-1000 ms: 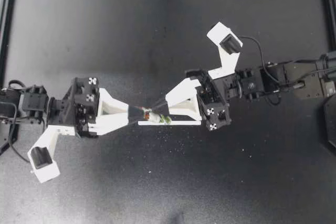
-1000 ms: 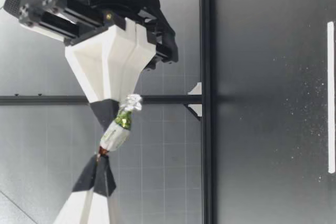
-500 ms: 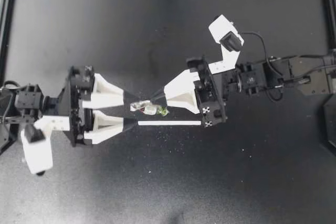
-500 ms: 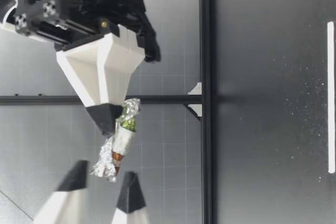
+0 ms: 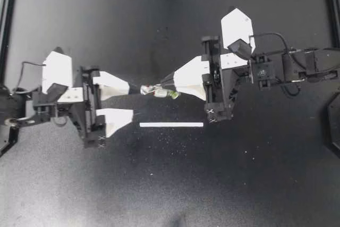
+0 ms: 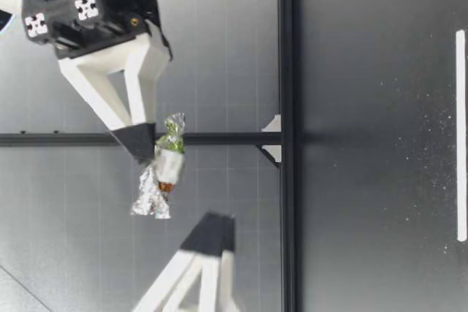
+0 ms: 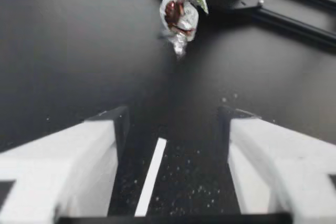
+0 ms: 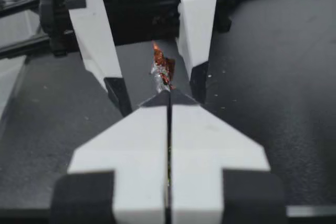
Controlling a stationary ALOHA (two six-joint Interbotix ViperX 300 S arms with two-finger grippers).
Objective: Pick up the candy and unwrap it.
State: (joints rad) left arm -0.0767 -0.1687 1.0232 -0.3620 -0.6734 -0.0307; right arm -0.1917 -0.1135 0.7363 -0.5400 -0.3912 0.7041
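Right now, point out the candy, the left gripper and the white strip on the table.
candy [image 5: 159, 93], top view, pale middle of its wrapper.
left gripper [image 5: 135, 100], top view, midway between its open fingertips.
white strip [image 5: 171, 124], top view, its middle.

Black railed table [image 5: 106, 25] and grid backdrop [image 6: 241, 49] suggest lab

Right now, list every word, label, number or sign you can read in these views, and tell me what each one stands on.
No words or numbers can be read in any view.
Square black-and-white markers on my right gripper and my left gripper: patterns only, no characters.
The candy wrapper: any print is too small to read.
The white strip on the table: blank.
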